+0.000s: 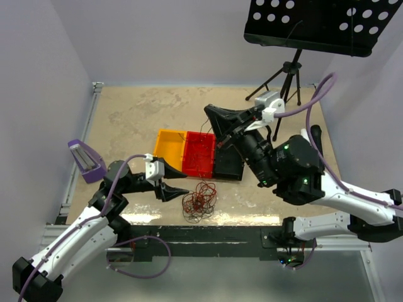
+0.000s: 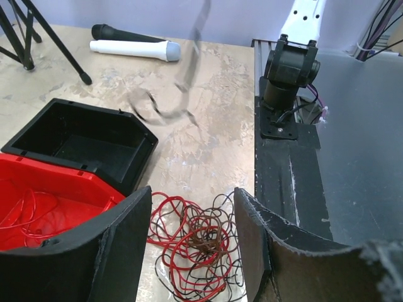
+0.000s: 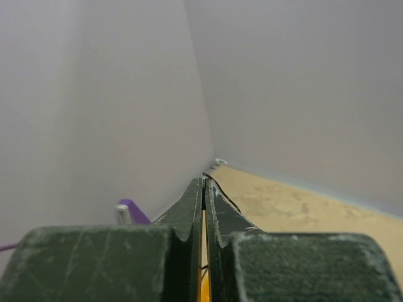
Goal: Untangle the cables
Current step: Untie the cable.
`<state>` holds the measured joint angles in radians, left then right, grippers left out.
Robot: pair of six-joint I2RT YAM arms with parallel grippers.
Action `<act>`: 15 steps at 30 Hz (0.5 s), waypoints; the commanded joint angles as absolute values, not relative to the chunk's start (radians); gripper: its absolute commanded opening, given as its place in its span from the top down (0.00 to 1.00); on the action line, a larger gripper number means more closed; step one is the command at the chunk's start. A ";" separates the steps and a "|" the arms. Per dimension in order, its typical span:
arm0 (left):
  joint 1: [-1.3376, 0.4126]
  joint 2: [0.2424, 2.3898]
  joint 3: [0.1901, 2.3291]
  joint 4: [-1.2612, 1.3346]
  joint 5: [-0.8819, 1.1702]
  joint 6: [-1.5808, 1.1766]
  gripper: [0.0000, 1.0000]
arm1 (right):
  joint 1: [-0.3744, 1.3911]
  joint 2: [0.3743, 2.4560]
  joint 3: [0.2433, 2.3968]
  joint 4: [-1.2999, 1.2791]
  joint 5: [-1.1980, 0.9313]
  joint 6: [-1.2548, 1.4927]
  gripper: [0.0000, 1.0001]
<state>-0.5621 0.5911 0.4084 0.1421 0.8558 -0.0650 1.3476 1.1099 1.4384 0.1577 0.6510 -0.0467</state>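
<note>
The cables (image 2: pixel 195 248) lie snarled on the desk (image 2: pixel 220 145) beyond and below the half-open, empty left fingers (image 2: pixel 119 251); the right fingers (image 3: pixel 194 201), closed, pinch a dark strand (image 2: pixel 186 82) aloft. Closing now would grab no loops, the left fingers being well above the knot.

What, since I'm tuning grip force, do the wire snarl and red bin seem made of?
The cables: likely thin plastic-insulated wire; glossy red and dark strands holding springy curls. The red bin: probably rigid moulded plastic; smooth, shiny walls, crisp rim.
</note>
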 commanded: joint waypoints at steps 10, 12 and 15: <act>-0.554 0.578 0.489 0.124 0.851 -0.011 0.41 | 1.074 1.121 1.223 0.170 0.666 0.038 1.00; -0.552 0.578 0.489 0.126 0.851 -0.006 0.41 | 1.045 1.124 1.189 0.195 0.667 0.044 1.00; -0.554 0.577 0.489 0.127 0.853 -0.006 0.41 | 0.996 1.120 1.131 0.230 0.655 0.060 1.00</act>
